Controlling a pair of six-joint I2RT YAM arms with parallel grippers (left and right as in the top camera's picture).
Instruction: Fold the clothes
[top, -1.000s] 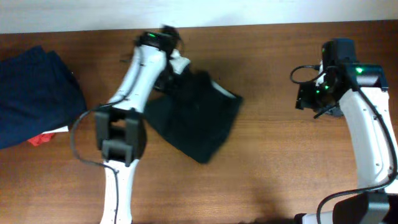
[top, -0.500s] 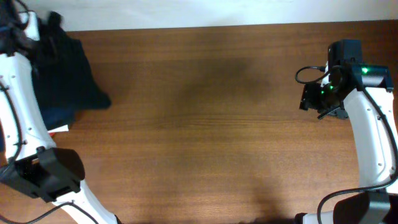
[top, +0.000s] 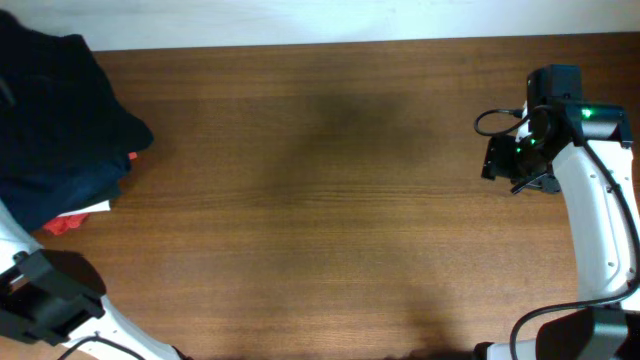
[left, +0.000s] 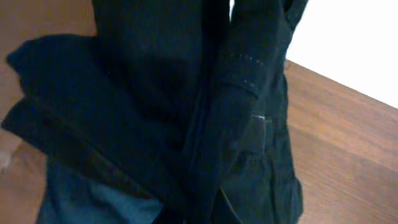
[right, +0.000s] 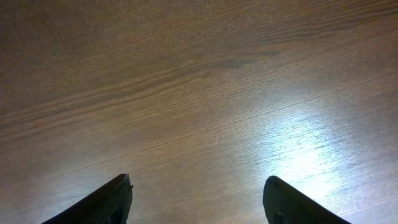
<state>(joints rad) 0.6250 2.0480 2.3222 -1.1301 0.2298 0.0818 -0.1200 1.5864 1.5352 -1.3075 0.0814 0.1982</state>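
The black garment (top: 62, 88) hangs from my left gripper at the table's far left corner, over the navy pile. In the left wrist view the garment (left: 236, 93) fills the frame and its folds run down into my left gripper's jaws, which the fabric hides. My left gripper is out of the overhead view; only part of the arm shows at the lower left. My right gripper (top: 510, 165) hovers over bare wood at the right. In the right wrist view its fingers (right: 199, 199) are wide apart and empty.
A navy blue folded pile (top: 40, 190) sits at the left edge and also shows in the left wrist view (left: 93, 199). Small red (top: 58, 225) and white (top: 95, 208) pieces poke out under it. The brown wooden table (top: 320, 200) meets a white wall at the back.
My left arm has carried the black garment from the table's middle to the far left corner, over the navy pile, and has swung further out of view. The right arm has barely moved.
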